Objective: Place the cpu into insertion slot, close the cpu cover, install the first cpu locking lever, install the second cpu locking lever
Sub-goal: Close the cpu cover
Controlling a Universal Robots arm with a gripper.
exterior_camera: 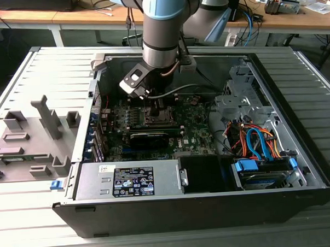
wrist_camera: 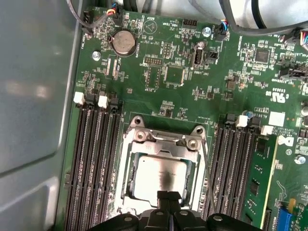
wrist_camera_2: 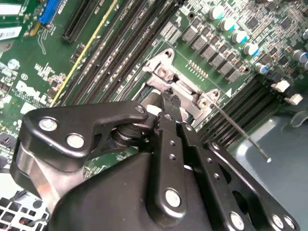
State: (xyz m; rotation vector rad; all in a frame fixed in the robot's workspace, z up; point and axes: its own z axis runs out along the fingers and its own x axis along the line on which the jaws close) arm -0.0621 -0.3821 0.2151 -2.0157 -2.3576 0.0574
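Note:
The insertion slot (wrist_camera: 166, 137) is a silver-rimmed square socket on the green motherboard, seen from outside under the arm's wrist (exterior_camera: 157, 117). The silver cpu (wrist_camera: 161, 175) lies inside it, and the metal cpu cover (wrist_camera: 129, 166) lies flat around it as a frame. A thin wire locking lever (wrist_camera: 208, 178) runs along one side of the socket; in the second wrist view it juts out over the memory slots (wrist_camera_2: 240, 132). I cannot tell whether it is latched. My gripper (wrist_camera: 169, 196) is shut with its black fingertips pressed together, right at the socket's edge (wrist_camera_2: 169, 96) and over the cpu's near rim.
Rows of black memory slots (wrist_camera: 96, 163) flank the socket on both sides. A coin battery (wrist_camera: 123, 42) sits beyond it, near the grey case wall (wrist_camera: 33, 96). A long black card (exterior_camera: 149, 137), the power supply (exterior_camera: 129, 181) and a drive bay with blue and orange cables (exterior_camera: 259, 144) fill the case.

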